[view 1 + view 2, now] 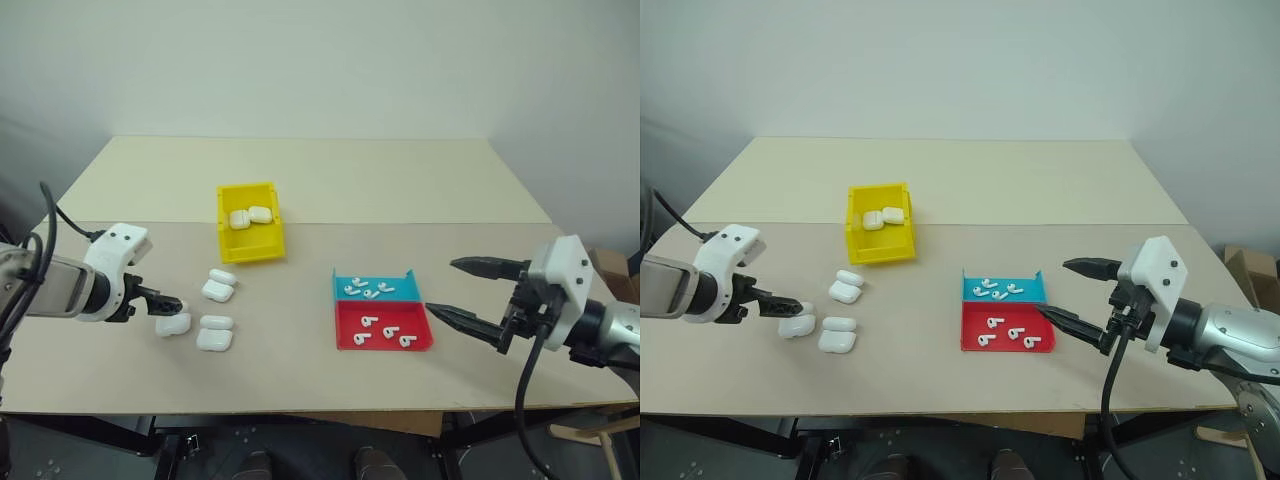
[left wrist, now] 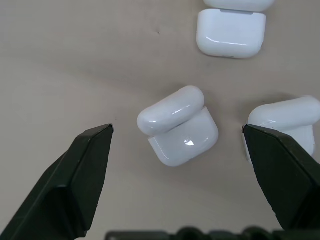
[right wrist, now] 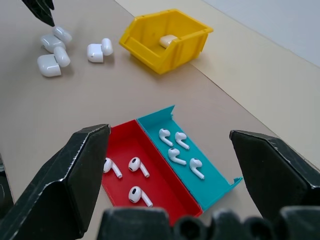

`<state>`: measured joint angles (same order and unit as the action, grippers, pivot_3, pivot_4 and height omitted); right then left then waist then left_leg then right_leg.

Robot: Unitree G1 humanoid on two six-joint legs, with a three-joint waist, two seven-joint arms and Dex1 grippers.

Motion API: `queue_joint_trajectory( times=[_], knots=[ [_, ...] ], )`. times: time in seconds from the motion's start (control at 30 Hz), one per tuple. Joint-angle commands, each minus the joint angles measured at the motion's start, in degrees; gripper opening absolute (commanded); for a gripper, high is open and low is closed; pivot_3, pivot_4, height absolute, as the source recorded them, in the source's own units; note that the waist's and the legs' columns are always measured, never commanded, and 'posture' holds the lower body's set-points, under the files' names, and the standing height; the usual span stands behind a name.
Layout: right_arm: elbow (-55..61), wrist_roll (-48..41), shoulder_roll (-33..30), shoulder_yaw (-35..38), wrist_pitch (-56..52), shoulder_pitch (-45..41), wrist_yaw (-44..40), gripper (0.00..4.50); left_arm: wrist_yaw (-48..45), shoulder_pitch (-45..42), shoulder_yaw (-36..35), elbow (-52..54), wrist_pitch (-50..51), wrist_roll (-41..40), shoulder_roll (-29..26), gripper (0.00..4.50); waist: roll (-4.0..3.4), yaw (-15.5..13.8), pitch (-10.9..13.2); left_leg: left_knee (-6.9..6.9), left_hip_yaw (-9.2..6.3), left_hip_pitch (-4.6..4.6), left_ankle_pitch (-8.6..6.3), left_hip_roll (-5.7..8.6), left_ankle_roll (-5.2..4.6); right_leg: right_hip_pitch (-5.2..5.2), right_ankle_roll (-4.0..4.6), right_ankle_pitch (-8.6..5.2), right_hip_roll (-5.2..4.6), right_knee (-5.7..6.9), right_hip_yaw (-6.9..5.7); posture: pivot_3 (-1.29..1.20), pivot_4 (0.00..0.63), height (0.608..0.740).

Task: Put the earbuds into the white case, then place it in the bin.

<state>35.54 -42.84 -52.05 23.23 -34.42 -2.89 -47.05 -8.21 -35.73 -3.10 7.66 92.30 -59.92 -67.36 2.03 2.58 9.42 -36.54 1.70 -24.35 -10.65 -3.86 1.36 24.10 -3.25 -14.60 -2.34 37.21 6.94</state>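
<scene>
Beige table [image 1: 300, 380] below a white wall. The left gripper [image 2: 177, 145], jaws wide and empty, is poised over an open case [image 2: 177, 125]; a neighbouring case [image 2: 290, 117], glossy and rounded, could be knocked. Farther off, earbuds [image 1: 385, 330] lie in trays by the open, empty right gripper [image 1: 460, 290]; beyond, the yellow bin [image 1: 250, 243].

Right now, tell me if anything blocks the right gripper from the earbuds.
Nothing visible does. The right gripper is open beside the red tray and teal tray, with the earbuds uncovered.
</scene>
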Motion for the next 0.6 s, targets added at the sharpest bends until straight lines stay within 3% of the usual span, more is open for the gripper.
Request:
queue_joint_trajectory(
  times=[0.03,0.17,0.23,0.3,0.6],
  knots=[
    [0.28,-0.72,-0.84,0.71,-0.26,-1.41,0.1,4.48,13.25,-2.03,1.41,-0.86,0.2,-13.26,-2.98,4.5,0.03,-0.08,0.01,0.0,0.0,0.01,0.0,0.0,0.0,-0.02,0.0,0.0,0.0,0.0,0.0,0.0,0.15,0.74],
    [-0.43,-0.68,-0.98,-0.2,-1.0,-2.93,0.5,4.48,27.56,-3.99,7.4,-4.09,0.2,-31.2,-6.93,4.5,0.1,-0.14,0.01,-0.03,-0.02,0.02,0.0,0.0,0.01,-0.04,-0.02,0.02,-0.02,0.0,-0.01,0.0,0.15,0.74],
    [-0.38,-0.68,-0.93,-0.35,-1.15,-3.13,0.37,4.48,36.68,-3.78,12.93,-4.82,-5.12,-45.08,-10.76,4.5,0.11,-0.16,0.01,-0.03,-0.01,0.04,0.0,0.02,0.0,-0.05,-0.02,0.02,-0.03,0.01,0.0,0.0,0.15,0.74],
    [-0.43,-0.75,-0.94,-0.43,-1.18,-3.29,0.12,4.48,44.73,-2.93,16.74,-5.74,-10.64,-52.33,-11.55,4.5,0.1,-0.19,0.0,-0.03,-0.02,0.04,0.0,-0.01,0.01,-0.04,-0.01,0.03,-0.03,0.01,-0.01,0.0,0.15,0.74],
    [-0.19,-1.0,-1.08,-0.97,-1.7,-4.31,0.47,4.48,59.92,-4.85,17.87,-12.26,-15.42,-53.08,-0.55,4.5,0.11,-1.19,-0.01,-0.04,-0.01,0.04,0.03,0.08,0.06,-0.06,0.03,0.05,-0.08,0.0,-0.04,0.0,0.15,0.74]
  ],
)
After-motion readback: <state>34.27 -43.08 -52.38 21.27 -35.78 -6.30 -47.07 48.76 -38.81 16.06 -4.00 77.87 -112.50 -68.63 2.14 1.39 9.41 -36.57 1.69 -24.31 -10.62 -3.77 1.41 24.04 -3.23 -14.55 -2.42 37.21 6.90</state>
